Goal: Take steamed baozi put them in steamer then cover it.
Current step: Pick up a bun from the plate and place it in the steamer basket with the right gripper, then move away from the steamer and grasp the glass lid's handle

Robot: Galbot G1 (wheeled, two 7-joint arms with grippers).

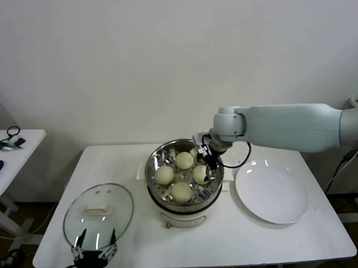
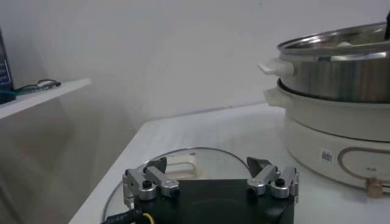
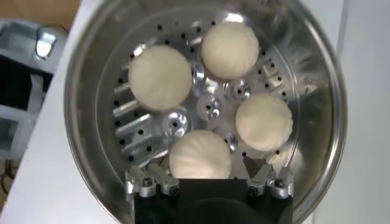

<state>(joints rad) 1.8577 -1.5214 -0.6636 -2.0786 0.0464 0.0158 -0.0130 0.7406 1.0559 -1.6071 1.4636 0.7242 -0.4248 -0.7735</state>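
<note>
The steamer (image 1: pixel 152 164) stands mid-table with four cream-white baozi on its perforated tray (image 3: pixel 210 108). They show in the right wrist view at the tray's four sides (image 3: pixel 160 77) (image 3: pixel 230 50) (image 3: pixel 263 122) (image 3: pixel 200 155). My right gripper (image 1: pixel 204 159) hangs over the steamer's right side, open, its fingers (image 3: pixel 155 173) spread to either side of the nearest baozi without touching it. The glass cover (image 1: pixel 98 216) with its cream handle (image 1: pixel 96 210) lies flat on the table at front left. My left gripper (image 1: pixel 94 243) is open and empty at the cover's near edge (image 2: pixel 207 159).
An empty white plate (image 1: pixel 271 191) lies right of the steamer. A side table (image 1: pixel 15 148) with small items stands at far left. The steamer's cream base (image 2: pixel 329 131) rises right of the cover in the left wrist view.
</note>
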